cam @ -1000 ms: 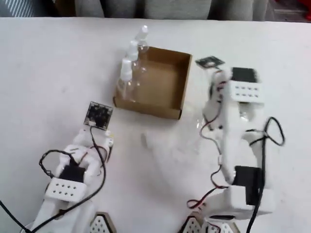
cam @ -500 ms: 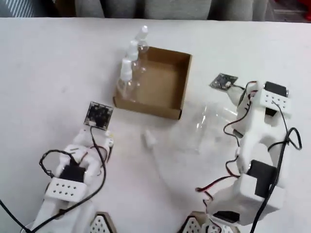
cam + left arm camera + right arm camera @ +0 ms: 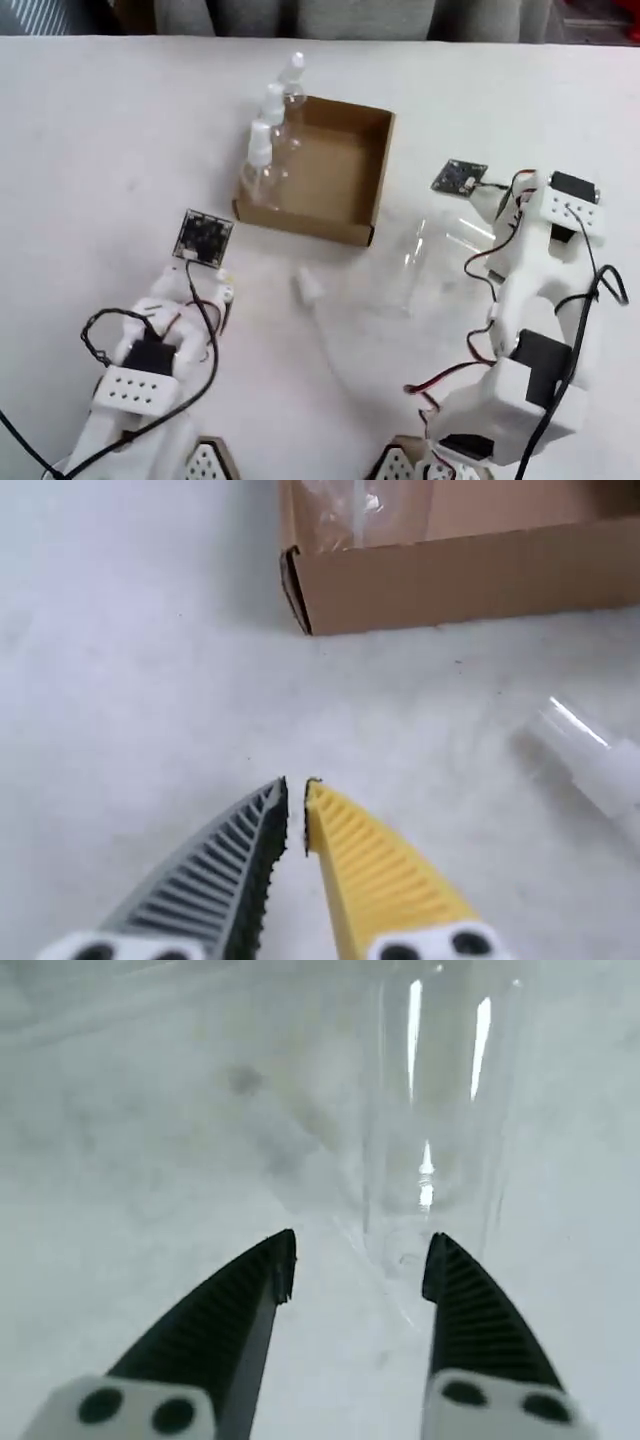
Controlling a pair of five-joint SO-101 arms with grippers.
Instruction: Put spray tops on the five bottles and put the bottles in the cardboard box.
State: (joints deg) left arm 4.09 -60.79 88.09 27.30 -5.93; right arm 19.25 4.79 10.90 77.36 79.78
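Note:
The cardboard box (image 3: pixel 335 170) sits mid-table. Three clear bottles with white spray tops (image 3: pixel 262 158) stand inside it along its left wall. A clear topless bottle (image 3: pixel 428 255) lies on the table right of the box, and it also shows in the right wrist view (image 3: pixel 440 1110). My right gripper (image 3: pixel 360 1260) is open just short of it, fingers to either side of its end. A loose spray top (image 3: pixel 308 287) lies in front of the box and appears again in the left wrist view (image 3: pixel 590 760). My left gripper (image 3: pixel 297 795) is shut and empty, low over the table near the box's corner (image 3: pixel 300 580).
The right arm (image 3: pixel 540 250) stands at the table's right, the left arm (image 3: pixel 150 345) at the near left. Cables hang around both. Bare white table lies left of and behind the box.
The right arm has swung right and toward the front from beside the box, uncovering the clear bottle on the table. The left arm has not moved.

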